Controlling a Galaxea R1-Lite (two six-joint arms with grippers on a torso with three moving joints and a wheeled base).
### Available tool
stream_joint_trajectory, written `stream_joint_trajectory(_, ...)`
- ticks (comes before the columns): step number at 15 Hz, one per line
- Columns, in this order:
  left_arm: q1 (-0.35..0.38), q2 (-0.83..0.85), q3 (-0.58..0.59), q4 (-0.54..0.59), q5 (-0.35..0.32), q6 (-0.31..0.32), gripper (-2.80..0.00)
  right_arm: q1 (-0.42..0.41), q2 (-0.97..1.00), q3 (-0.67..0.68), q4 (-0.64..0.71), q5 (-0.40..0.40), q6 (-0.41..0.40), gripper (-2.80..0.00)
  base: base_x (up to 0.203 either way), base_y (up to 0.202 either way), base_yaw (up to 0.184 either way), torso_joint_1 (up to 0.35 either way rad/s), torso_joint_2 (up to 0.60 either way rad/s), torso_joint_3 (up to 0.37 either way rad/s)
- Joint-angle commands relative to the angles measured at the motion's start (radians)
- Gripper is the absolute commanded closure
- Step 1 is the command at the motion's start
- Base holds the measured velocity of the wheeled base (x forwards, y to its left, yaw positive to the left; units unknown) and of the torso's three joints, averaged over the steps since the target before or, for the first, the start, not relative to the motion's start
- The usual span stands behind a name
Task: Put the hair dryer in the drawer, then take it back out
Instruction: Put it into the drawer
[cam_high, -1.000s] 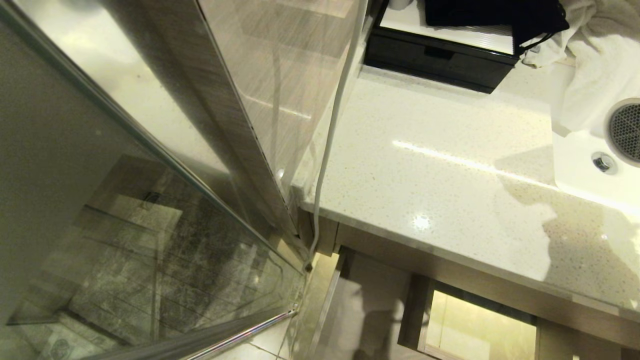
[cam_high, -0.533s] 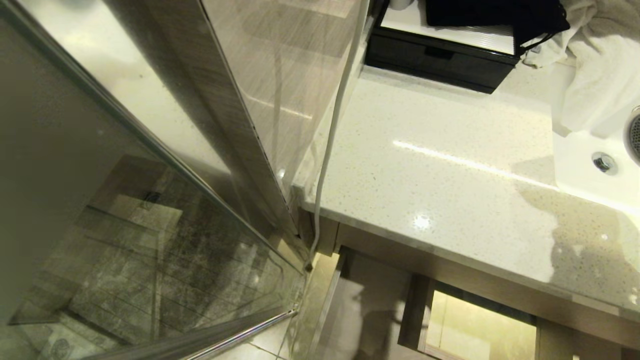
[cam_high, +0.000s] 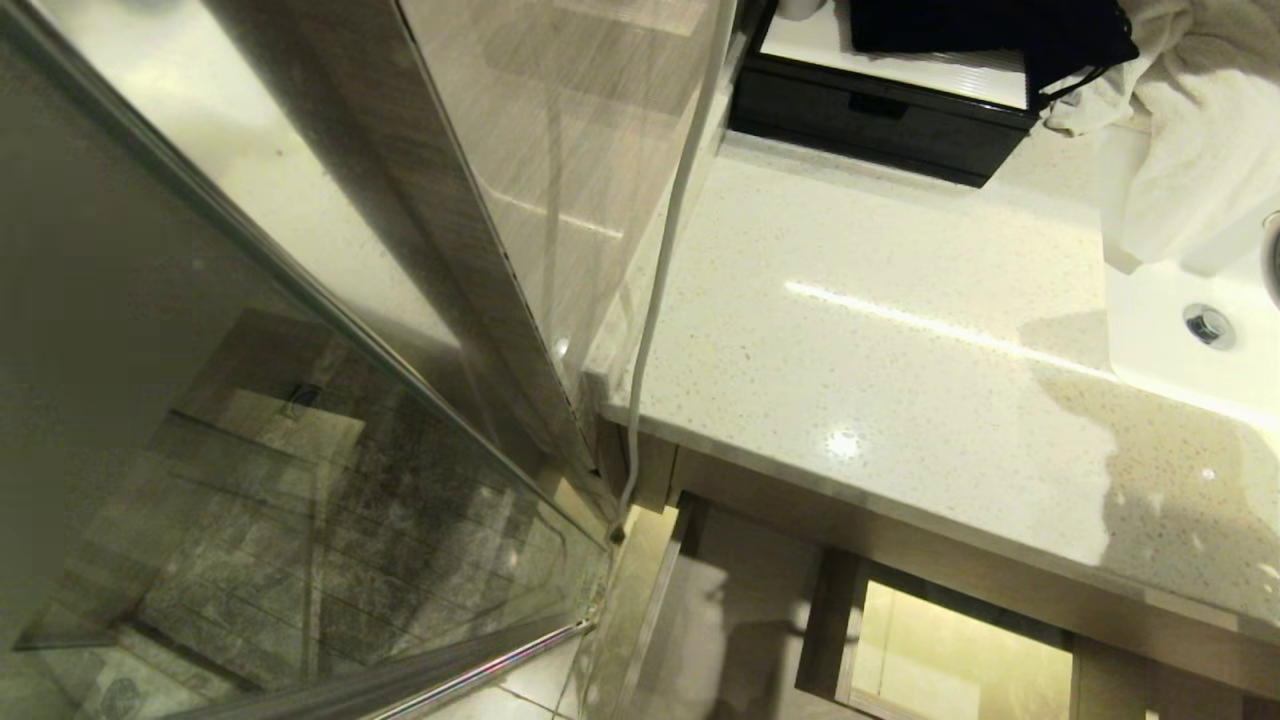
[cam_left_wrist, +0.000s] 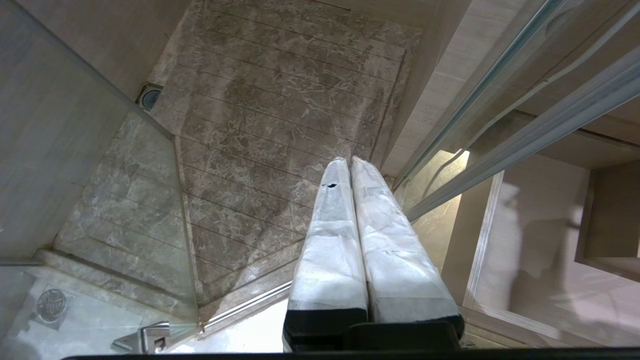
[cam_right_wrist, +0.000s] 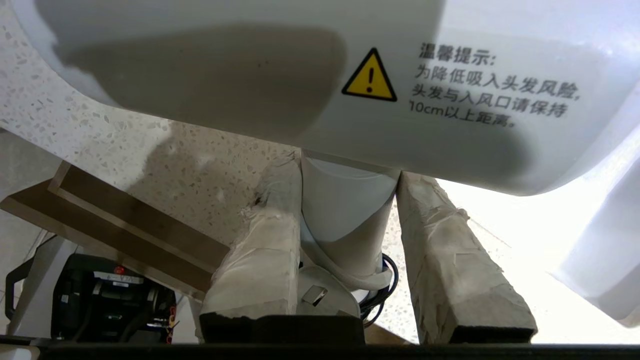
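Clearly, the right gripper (cam_right_wrist: 347, 200) has its two tape-wrapped fingers (cam_right_wrist: 265, 245) closed on the handle of the white hair dryer (cam_right_wrist: 350, 90). In the right wrist view the handle stands between the fingers, and both of them touch it. The big round body of the hair dryer fills the upper part of that view; it carries a yellow warning triangle (cam_right_wrist: 369, 76) and some printed text. A folded black cord lies close to the base of the handle. Behind the dryer is the speckled white countertop (cam_right_wrist: 165, 150).

In the head view the right gripper itself is not visible. Only a small piece of the dryer shows at the right edge, above the white sink (cam_high: 1190, 350) with its metal drain (cam_high: 1208, 325). The countertop (cam_high: 880, 330) is bare in the middle, and a black tray (cam_high: 880, 110) and a white towel (cam_high: 1190, 150) are at its far side. A white cable (cam_high: 660, 260) hangs down along the left edge of the counter. Below the counter edge the drawer (cam_high: 750, 610) stands pulled out, its pale inside in view, and the hair dryer is not in it.

The left gripper (cam_left_wrist: 350, 162) hangs over the marble shower floor (cam_left_wrist: 280, 125), beside a glass panel (cam_left_wrist: 90, 175). Its fingers are pressed together and they hold nothing.
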Motion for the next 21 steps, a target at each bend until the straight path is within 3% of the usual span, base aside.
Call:
stream_joint_trajectory(1,0.000,0.000,0.000,0.000,0.000,0.000,0.00,0.000,0.003,0.001,0.005,0.001,-0.002,0.00,0.000,0.000,0.000,0.000,0.00,0.000)
stream_joint_trajectory(21,0.000,0.000,0.000,0.000,0.000,0.000,0.00,0.039,0.014,0.037,0.004,0.011,-0.009,0.00,0.000,0.000,0.000,0.000,0.00,0.000)
